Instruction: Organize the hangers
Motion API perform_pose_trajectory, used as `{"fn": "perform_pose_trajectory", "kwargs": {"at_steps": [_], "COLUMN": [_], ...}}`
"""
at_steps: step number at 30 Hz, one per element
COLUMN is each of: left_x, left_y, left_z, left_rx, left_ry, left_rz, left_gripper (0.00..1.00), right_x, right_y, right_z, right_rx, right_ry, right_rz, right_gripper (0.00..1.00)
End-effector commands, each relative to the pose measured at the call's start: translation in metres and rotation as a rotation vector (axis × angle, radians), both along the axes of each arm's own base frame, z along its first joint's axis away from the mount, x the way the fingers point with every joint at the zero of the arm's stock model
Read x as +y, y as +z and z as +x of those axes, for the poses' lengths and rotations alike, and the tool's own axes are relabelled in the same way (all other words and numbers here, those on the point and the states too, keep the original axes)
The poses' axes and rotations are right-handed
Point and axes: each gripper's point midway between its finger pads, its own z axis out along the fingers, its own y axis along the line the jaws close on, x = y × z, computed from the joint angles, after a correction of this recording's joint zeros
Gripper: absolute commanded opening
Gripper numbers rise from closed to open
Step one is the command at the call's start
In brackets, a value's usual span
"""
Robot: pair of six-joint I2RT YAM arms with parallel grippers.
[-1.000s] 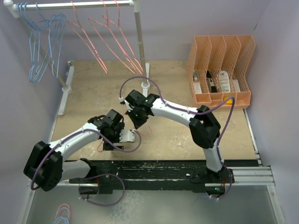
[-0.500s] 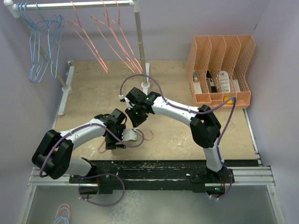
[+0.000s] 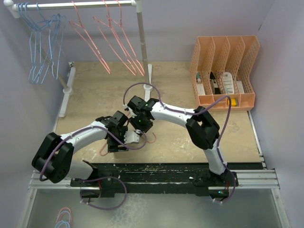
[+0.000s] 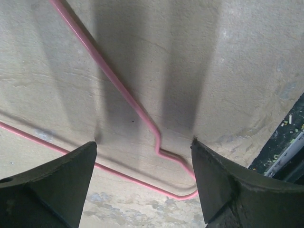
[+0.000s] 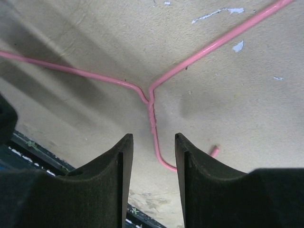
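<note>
A pink-red hanger (image 3: pixel 151 138) lies flat on the table between my two arms. My left gripper (image 3: pixel 116 143) points down over one bent corner of it. In the left wrist view the gripper (image 4: pixel 144 141) is open, with the hanger's wire (image 4: pixel 123 92) on the table between the fingers and untouched. My right gripper (image 3: pixel 142 125) hovers over the hanger's neck. In the right wrist view it (image 5: pixel 153 135) is open, and the twisted neck and hook (image 5: pixel 152 118) run between the fingers. Light blue hangers (image 3: pixel 40 47) and pink hangers (image 3: pixel 114 42) hang on the white rack pole (image 3: pixel 76 5).
The rack's upright post (image 3: pixel 141 42) stands just behind my right gripper. An orange slotted file holder (image 3: pixel 223 71) stands at the back right. A black strip (image 3: pixel 161 171) runs along the table's near edge. More hangers (image 3: pixel 64 218) lie below it at bottom left.
My left gripper sank slightly over the hanger's corner, then held still. My right gripper moved down, over the hanger's neck.
</note>
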Motion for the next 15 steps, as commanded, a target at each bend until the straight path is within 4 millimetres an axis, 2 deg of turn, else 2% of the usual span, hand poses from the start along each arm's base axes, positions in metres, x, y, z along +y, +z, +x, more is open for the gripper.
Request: {"fn": "perform_pose_trajectory", "kwargs": {"at_steps": [1,15], "left_x": [-0.008,-0.006], "left_y": [0.008,0.012], "left_z": [0.005,0.002], "left_rx": [-0.036,-0.040], "left_ry": [0.012,0.008], "left_rz": [-0.055,-0.055], "left_gripper": [0.84,0.86], "right_x": [0.008,0.001], "right_y": [-0.004,-0.049], "right_z": [-0.010,-0.023], "right_rx": [0.019,0.021], "right_ry": [0.027,0.031], "right_rz": [-0.002,-0.137], "right_gripper": [0.43,0.42]}}
